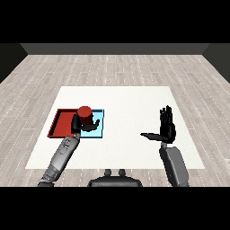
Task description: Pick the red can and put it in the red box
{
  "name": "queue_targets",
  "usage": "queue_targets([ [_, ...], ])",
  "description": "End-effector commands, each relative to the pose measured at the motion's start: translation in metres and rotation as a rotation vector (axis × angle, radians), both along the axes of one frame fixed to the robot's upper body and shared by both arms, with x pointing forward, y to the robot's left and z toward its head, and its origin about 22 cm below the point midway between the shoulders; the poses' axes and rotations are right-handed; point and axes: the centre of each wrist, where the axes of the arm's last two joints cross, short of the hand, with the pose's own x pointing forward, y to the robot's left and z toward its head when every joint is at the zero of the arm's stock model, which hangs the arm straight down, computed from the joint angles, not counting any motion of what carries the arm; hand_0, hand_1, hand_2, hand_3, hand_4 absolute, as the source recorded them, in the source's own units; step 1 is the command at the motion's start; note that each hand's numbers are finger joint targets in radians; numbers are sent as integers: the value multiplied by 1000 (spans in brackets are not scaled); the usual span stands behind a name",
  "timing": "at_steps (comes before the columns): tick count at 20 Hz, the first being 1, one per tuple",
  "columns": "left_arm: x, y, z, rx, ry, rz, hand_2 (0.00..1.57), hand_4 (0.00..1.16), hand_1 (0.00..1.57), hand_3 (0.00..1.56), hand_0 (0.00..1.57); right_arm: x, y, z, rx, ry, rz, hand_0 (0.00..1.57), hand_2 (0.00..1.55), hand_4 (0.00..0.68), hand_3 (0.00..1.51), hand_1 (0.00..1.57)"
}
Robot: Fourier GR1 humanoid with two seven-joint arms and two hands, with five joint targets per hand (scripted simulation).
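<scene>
My left hand [83, 125] is curled round the red can [84, 112], which stands upright over the border between the two trays. I cannot tell whether the can rests on a tray or is held above it. The red tray [60, 122] lies at the table's left, with the light blue tray [99, 121] touching its right side. Part of the blue tray is hidden behind the hand and can. My right hand [166, 126] is raised over the table's right half, fingers straight up and thumb pointing left, holding nothing.
The white table [130, 103] stretches wide behind and between the hands. Beyond it lies a grey wooden floor [117, 67]. My left forearm [63, 155] crosses the table's front left edge.
</scene>
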Motion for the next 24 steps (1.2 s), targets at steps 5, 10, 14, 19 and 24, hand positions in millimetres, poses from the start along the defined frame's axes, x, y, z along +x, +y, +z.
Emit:
queue_targets([
  [5, 42, 52, 11, 171, 45, 164, 1452, 1112, 1424, 1388, 1424, -7, -2, -48, -30, 110, -22, 0, 0, 0, 0, 0],
  [10, 58, 102, 7, 253, 199, 298, 1523, 1079, 1544, 1445, 1544, -17, -9, -56, -19, 140, -42, 0, 0, 0, 0, 0],
  [14, 63, 137, -38, 248, 311, 400, 1571, 1105, 1571, 1476, 1571, -1, -18, -69, -34, 112, -13, 0, 0, 0, 0, 0],
  [19, 57, 167, -72, 261, 434, 447, 1571, 1064, 1571, 1490, 1571, -4, -31, -57, -55, 68, 4, 0, 0, 0, 0, 0],
  [24, 43, 178, -98, 373, 597, 577, 1064, 939, 1005, 1208, 1005, -9, -15, -38, -56, 29, -22, 0, 0, 0, 0, 0],
])
